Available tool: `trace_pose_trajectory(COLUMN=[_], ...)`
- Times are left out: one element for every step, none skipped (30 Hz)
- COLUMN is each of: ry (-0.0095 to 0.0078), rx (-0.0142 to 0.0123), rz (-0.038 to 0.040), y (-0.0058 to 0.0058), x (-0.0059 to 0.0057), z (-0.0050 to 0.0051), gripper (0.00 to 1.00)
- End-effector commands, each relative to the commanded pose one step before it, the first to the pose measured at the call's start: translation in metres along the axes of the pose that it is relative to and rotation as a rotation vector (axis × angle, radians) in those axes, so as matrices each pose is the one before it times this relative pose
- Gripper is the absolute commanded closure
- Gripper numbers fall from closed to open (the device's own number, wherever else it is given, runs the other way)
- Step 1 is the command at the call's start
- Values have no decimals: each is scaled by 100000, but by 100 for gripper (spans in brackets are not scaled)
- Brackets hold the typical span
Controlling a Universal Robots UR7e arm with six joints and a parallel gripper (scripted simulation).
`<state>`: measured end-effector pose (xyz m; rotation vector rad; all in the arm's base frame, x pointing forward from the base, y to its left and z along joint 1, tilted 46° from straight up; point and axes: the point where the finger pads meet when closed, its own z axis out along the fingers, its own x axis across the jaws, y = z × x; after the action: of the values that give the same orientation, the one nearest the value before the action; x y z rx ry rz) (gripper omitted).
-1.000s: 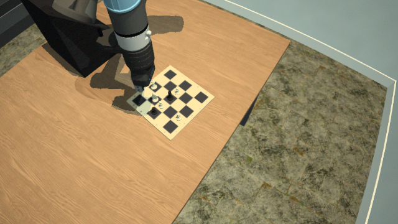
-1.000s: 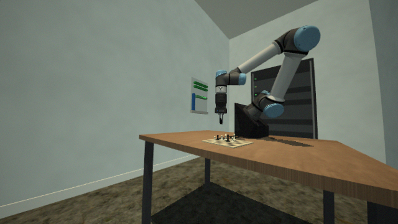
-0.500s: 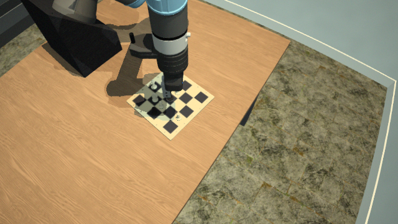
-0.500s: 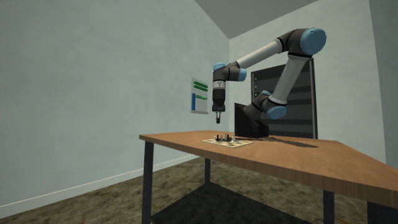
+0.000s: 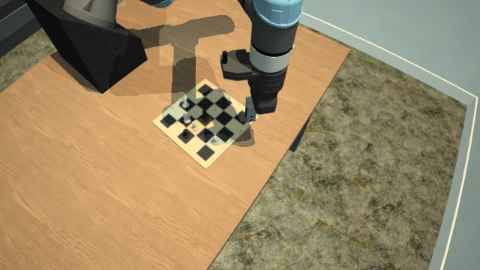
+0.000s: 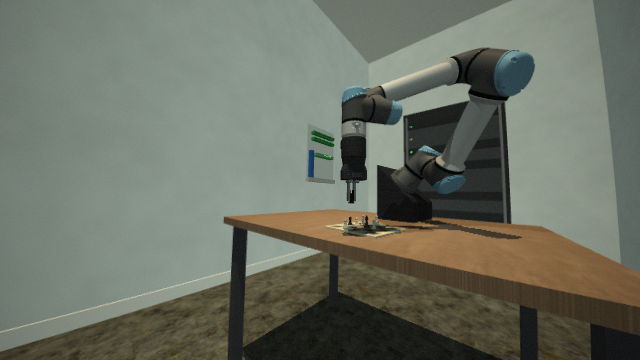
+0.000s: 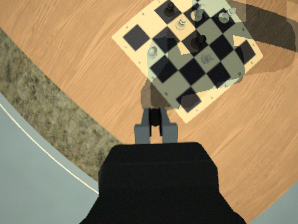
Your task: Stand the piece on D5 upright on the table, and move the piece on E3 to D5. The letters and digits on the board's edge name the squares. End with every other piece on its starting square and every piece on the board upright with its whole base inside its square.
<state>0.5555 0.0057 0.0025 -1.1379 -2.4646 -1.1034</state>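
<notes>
- The gripper [image 6: 351, 198] hangs high over the table [image 6: 475, 260], fingers pointing straight down, clamped on a small chess piece [image 7: 154, 117] (probably a dark one; it is too small to be sure).
- The chessboard [image 5: 205, 163] lies well below it, off to one side of the fingertips in the wrist view.
- Several light and dark pieces [image 5: 193, 127] stand there.
</notes>
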Motion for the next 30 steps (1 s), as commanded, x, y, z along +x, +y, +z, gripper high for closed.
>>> trace_pose_trajectory(ry=[-534, 0, 0, 0, 0, 0, 0, 0, 1, 2, 3, 5, 7, 0, 0, 7, 0, 0, 0, 0, 0, 0, 0, 0, 0, 0, 0, 0, 0, 0], rx=[-722, 0, 0, 0, 0, 0, 0, 0, 0, 1, 1, 1, 2, 0, 0, 2, 0, 0, 0, 0, 0, 0, 0, 0, 0, 0, 0, 0, 0, 0], rz=[-937, 0, 0, 0, 0, 0, 0, 0, 0, 0, -1, -1, -1, 0, 0, -1, 0, 0, 0, 0, 0, 0, 0, 0, 0, 0, 0, 0, 0, 0], y=[704, 0, 0, 0, 0, 0, 0, 0, 0, 0, 0, 0, 0, 0, 0, 0, 1, 1, 1, 1, 1, 1, 1, 1, 1, 1, 1, 1, 1, 1], x=[-390, 0, 0, 0, 0, 0, 0, 0, 0, 0, -1, -1, -1, 0, 0, -1, -2, -2, -3, -3, -3, -3, -3, -4, -4, -4, -4, -4, -4, -4], z=[-172, 0, 0, 0, 0, 0, 0, 2, 14, 35, 64, 98, 138, 0, 0, 178, 216, 259, 300, 339, 375, 407, 435, 458, 476, 488, 495, 495, 489, 477], gripper=[100, 100, 100, 100, 100, 100, 100, 100, 100, 100, 100, 100, 100, 100, 100, 100, 100, 100, 100, 100, 100, 100, 100, 100, 100, 100, 100, 100, 100, 100])
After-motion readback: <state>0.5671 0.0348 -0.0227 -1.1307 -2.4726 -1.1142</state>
